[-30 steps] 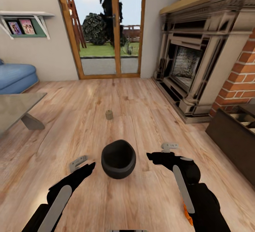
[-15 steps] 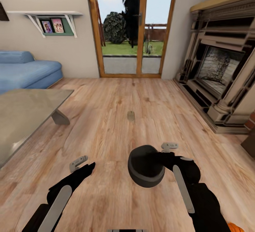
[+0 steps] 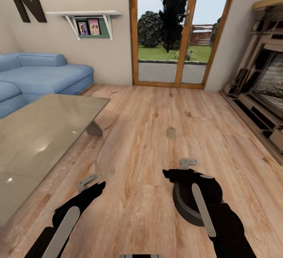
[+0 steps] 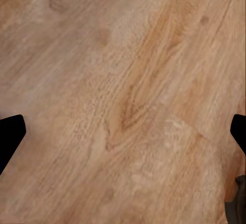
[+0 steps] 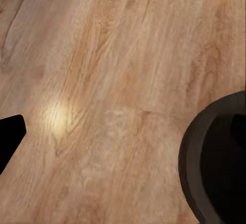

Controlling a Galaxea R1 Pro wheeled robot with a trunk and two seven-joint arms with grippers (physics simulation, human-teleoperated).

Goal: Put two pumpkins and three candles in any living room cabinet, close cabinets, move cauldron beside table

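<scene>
The view has swung left: the table point(image 3: 43, 132) now fills the near left. The cauldron point(image 3: 181, 207) sits on the floor under the right gripper point(image 3: 171, 172), the candle point(image 3: 171, 132) beyond. Both pincers released, empty; left gripper point(image 3: 94, 182) idle.

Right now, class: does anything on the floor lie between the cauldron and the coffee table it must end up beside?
Nothing visible does. The cauldron sits under the right arm; only bare wood floor separates it from the table. The candle stands farther ahead, off that line.
</scene>
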